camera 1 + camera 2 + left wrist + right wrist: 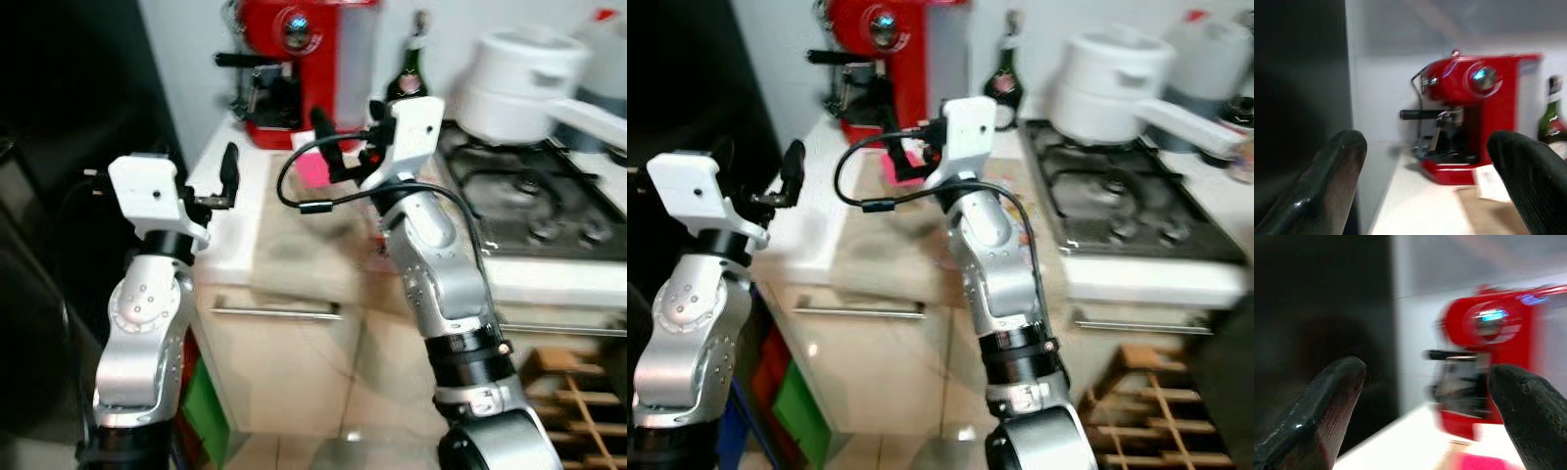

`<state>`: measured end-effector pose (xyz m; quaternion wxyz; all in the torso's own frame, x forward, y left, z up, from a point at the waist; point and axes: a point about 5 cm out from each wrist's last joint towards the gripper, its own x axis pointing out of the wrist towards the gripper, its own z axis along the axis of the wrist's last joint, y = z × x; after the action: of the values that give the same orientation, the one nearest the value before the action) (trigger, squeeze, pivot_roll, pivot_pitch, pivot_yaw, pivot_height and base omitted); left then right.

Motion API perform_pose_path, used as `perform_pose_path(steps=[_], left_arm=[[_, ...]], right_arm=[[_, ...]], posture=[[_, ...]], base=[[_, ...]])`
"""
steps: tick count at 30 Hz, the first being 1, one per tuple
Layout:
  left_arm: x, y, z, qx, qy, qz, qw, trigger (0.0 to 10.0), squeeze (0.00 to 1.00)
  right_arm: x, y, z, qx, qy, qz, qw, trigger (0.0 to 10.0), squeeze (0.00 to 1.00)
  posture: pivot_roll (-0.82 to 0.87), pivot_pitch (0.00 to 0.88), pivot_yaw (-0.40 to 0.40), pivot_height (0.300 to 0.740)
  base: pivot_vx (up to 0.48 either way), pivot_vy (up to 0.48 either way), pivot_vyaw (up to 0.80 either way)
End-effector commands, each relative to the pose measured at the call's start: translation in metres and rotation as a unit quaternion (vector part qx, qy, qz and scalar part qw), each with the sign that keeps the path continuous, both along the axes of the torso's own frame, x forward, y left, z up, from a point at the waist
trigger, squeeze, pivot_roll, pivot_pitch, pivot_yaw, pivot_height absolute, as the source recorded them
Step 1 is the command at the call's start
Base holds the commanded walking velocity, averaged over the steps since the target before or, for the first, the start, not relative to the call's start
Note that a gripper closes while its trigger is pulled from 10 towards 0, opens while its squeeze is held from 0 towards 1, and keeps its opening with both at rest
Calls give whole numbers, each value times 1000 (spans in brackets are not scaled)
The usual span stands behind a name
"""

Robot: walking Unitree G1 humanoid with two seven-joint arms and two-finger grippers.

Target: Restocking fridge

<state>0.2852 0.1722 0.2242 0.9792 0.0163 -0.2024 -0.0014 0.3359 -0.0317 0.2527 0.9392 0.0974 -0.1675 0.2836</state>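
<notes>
The tall black fridge (69, 117) stands at the left, against the end of the white counter (225, 225). A small pink pack (313, 168) lies on the counter in front of the red coffee machine (299, 59). My left gripper (227, 176) hovers over the counter's left edge, open, with nothing between its fingers (1337, 181). My right gripper (348, 132) is raised just above the pink pack and points at the coffee machine. It is open and holds nothing between its fingers (1327, 406). The views are blurred.
A dark bottle (409, 73) stands beside the coffee machine. A white pot (519, 83) sits on the gas hob (529, 206) at the right. A brown board (309, 250) lies on the counter above a drawer handle (274, 313). A wooden rack (573, 392) stands low right.
</notes>
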Motion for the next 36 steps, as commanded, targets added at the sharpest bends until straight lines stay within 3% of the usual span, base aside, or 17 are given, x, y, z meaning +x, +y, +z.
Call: perform_pose_path(steps=[1, 4, 13, 21, 28, 29, 36], left_arm=[[0, -9, 2, 3, -6, -7, 1000, 10000, 0], [1, -6, 0, 0, 2, -3, 1000, 10000, 0], [5, -4, 0, -4, 8, -8, 1000, 10000, 0], [4, -3, -3, 0, 15, -19, 1000, 10000, 0], [3, -4, -6, 7, 22, -21, 1000, 10000, 0], [3, -4, -6, 7, 23, -21, 1000, 10000, 0], [1, -2, -5, 13, 20, -18, 1000, 10000, 0]], right_arm=[[2, -8, -1, 15, 30, 7, 999, 10000, 0], [1, -6, -14, 0, 75, 23, 997, 10000, 0], [7, -3, -28, -5, 125, 14, 992, 10000, 0], [26, -21, -41, -41, 162, -89, 982, 10000, 0], [35, -27, -51, -54, 180, -118, 975, 10000, 0], [37, -27, -52, -58, 181, -123, 974, 10000, 1000], [42, -21, -46, -64, 172, -116, 976, 10000, 1000]], posture=[[-39, 0, 18, 740], [-40, 0, 17, 740], [-40, 0, 25, 740], [-33, 0, 23, 740], [-23, 0, 15, 740], [-21, 0, 14, 740], [-10, 0, 8, 740]], base=[[0, 0, 0], [0, 0, 0], [0, 0, 0], [0, 0, 0], [0, 0, 0], [0, 0, 0], [0, 0, 0]])
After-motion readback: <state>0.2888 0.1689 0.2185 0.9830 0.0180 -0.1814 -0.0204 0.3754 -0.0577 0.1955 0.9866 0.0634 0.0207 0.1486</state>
